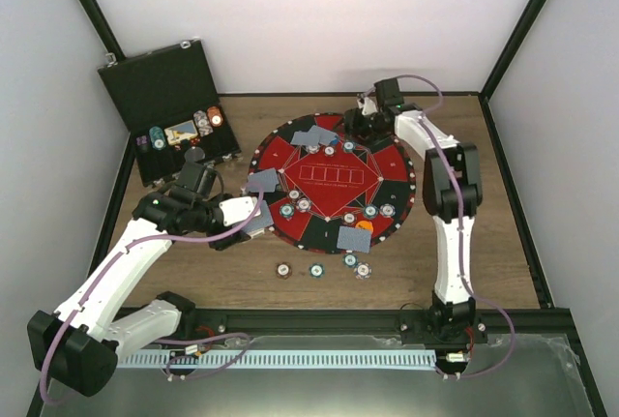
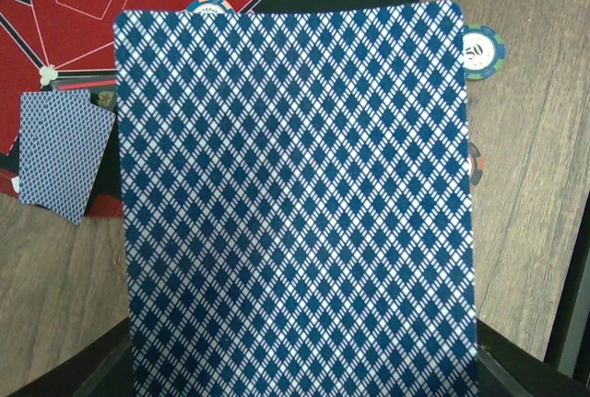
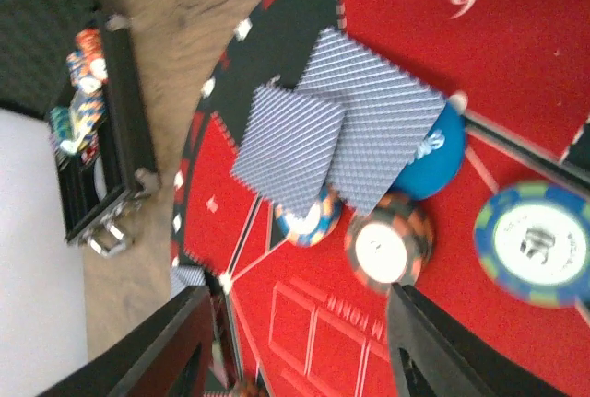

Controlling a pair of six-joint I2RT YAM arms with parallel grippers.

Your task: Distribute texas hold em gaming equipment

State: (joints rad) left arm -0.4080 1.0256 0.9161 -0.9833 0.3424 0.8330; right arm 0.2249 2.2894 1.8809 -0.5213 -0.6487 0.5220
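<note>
- The left tool (image 1: 238, 212) was holding a deck of blue-patterned playing cards (image 2: 295, 204). The deck stuck out flat ahead of its fingers and hid most of what lay beneath.
- Past that deck's far edge lay the near-left rim of the round mat (image 1: 334, 177).
- Off to this tool's left, a dealt card (image 2: 60, 153) rested on the mat's border, one corner overhanging the tabletop (image 1: 484, 243).
- To this tool's right, a green-edged chip (image 2: 482, 52) sat on bare wood, apart from the mat.
- The right tool (image 3: 297, 323) hung over the far side of the mat with its fingers spread and nothing between them.
- Just ahead of the right tool's fingertips lay a brown chip (image 3: 389, 245).
- Beyond that chip were two overlapping cards (image 3: 369, 121), with a blue marker disc (image 3: 433, 162) peeping from under them. A blue chip (image 3: 539, 242) lay off to the tool's right.
- From overhead, several segments of the mat already carried cards and chips, so the sharing-out looked well past halfway.
- What seemed left was to deal more cards from the held deck with the right tool.
- The loose chips (image 1: 316, 270) lay on the tabletop just off the mat's near rim and probably needed moving onto it.
- A few pieces also showed in the open black case (image 1: 155, 78), well behind the left tool.
</note>
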